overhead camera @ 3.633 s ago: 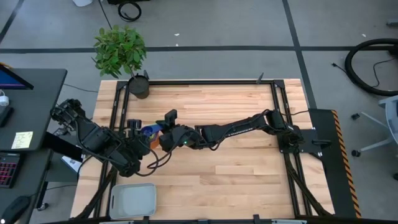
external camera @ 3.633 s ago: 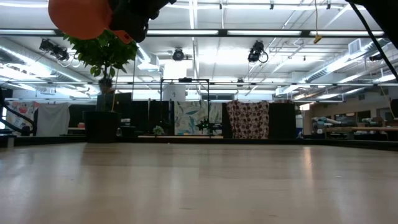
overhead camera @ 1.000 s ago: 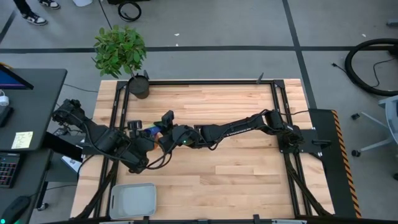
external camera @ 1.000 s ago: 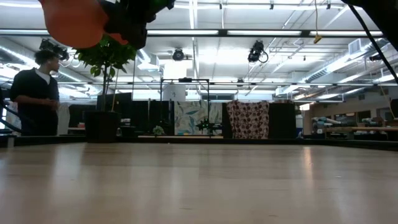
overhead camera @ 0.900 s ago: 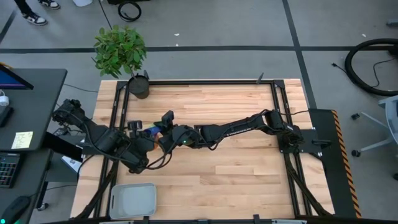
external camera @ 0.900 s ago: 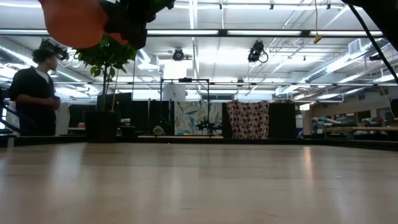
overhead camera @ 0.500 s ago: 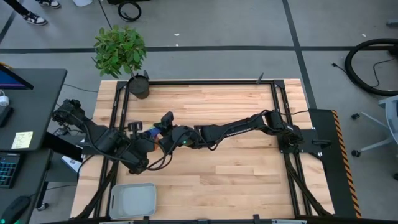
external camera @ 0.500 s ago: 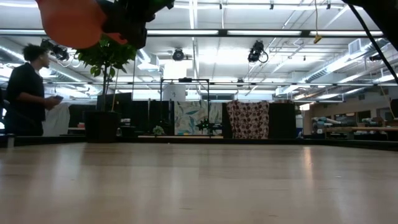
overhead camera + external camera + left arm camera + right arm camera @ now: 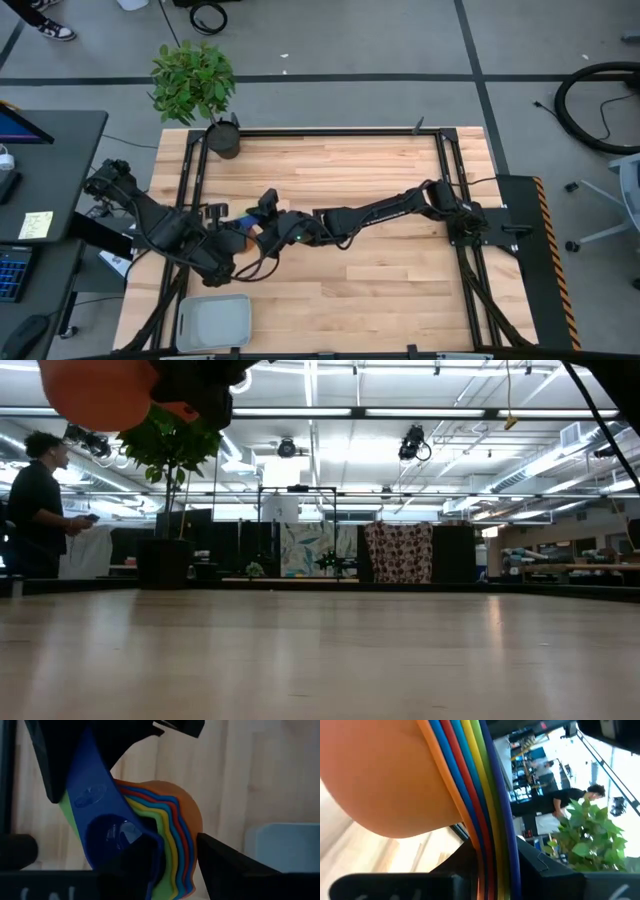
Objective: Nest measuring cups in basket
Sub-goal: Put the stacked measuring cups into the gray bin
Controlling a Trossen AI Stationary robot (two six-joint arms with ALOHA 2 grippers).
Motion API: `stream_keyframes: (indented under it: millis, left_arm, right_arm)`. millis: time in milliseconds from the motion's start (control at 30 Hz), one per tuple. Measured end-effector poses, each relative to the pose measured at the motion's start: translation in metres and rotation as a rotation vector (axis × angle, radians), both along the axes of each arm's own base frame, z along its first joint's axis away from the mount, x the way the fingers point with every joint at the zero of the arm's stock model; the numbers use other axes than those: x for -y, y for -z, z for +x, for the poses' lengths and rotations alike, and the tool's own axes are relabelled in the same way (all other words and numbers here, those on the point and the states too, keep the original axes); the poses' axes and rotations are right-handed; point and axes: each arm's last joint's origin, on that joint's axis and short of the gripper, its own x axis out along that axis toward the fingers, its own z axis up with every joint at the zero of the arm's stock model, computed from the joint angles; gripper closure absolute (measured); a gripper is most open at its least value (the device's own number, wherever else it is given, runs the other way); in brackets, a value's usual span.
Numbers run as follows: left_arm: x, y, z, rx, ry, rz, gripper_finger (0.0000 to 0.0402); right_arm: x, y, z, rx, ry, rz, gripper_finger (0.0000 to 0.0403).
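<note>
Both arms meet at the left centre of the worktop (image 9: 380, 270) in the high view. The cups (image 9: 150, 837), already nested into one stack with orange outermost and dark blue innermost, hang in the air between them, well above the wood; in the low view the orange cup (image 9: 95, 390) shows at the upper left. The right pincer (image 9: 262, 222) is clamped on the stacked handles, whose coloured edges fill the right wrist view. The left pincer (image 9: 175, 860) has its fingers (image 9: 220, 862) narrowly apart around the stack's rim; whether they press on it cannot be told. The basket (image 9: 213, 322) sits at the lower left of the worktop. A plant (image 9: 195, 85) stands at the upper left corner. A person (image 9: 38, 505) stands far left in the room.
</note>
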Motion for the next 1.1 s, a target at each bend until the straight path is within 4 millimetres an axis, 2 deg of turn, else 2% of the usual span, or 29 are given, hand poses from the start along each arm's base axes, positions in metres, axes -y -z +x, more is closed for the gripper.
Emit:
stream_keyframes:
  millis: [200,467,1100]
  left_arm:
    - [0.009,0.0,-0.004,0.003,0.0,-0.045,0.025]
    - [0.021,0.0,-0.008,0.029,0.009,-0.116,0.0282]
    - [0.029,-0.001,-0.007,0.054,-0.016,-0.21,0.0288]
  right_arm:
    - [-0.013,0.0,-0.002,0.002,-0.041,0.01,0.0318]
    - [-0.029,0.0,-0.005,0.004,-0.111,0.048,0.0319]
    - [-0.038,0.003,-0.007,-0.009,-0.175,0.109,0.0319]
